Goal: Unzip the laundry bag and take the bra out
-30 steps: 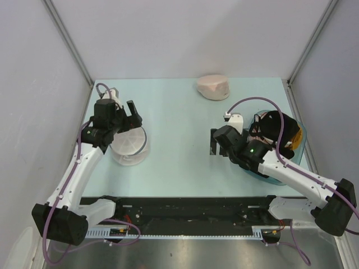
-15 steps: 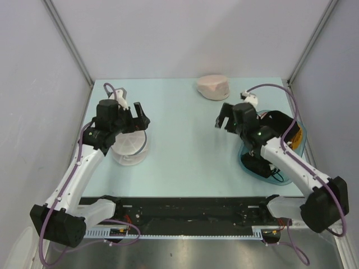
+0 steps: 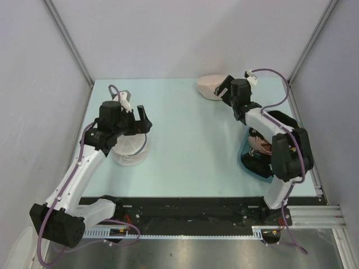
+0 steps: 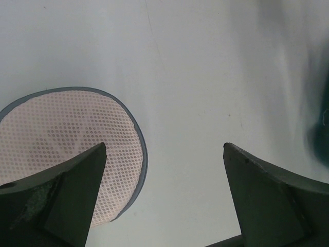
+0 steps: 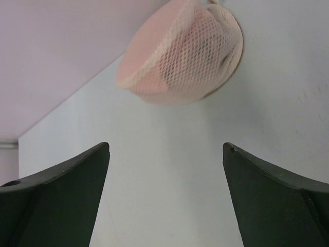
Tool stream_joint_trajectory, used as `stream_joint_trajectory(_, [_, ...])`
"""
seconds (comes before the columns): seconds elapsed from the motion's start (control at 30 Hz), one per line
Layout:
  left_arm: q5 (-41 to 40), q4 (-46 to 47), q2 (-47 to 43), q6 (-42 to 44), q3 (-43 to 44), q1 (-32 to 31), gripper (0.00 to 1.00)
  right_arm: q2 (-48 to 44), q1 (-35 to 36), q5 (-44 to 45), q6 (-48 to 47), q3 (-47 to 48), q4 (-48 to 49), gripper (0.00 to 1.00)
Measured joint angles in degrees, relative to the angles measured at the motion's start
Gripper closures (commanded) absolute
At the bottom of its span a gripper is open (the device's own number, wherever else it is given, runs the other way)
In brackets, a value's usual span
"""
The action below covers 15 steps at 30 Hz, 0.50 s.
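Swung over to the laundry bag [image 3: 208,87], right hand [image 5: 164,154] spread, hides its edge; left hand [image 4: 164,154] spread

laundry bag [image 5: 180,54]: cream-beige open net, pale pink showing through
round pouch [image 4: 61,144]: white mesh with fine dots, grey-blue rim
table [image 3: 185,140]: plain pale mint
basket [image 3: 242,151]: teal-blue
clothing [image 3: 255,163] in basket: black
left arm [image 3: 78,174], right arm [image 3: 263,119]: white links, black joints
cables [image 3: 270,70]: purple
left gripper [image 4: 164,146], right gripper [image 5: 165,146]: plain black fingers
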Motion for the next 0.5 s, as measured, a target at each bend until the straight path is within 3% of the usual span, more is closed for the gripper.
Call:
stream_joint_trajectory(0.27, [0.31, -1.03, -0.46, 0.00, -1.40, -1.33, 0.00, 16.65, -1.31, 0.83, 6.45, 10.97, 6.01, 0.05])
stream_joint_trajectory(0.5, [-0.20, -2.21, -3.78, 0.00, -4.20, -1.44, 0.00, 25.14, -1.01, 1.70, 9.35, 18.93, 6.91, 0.06])
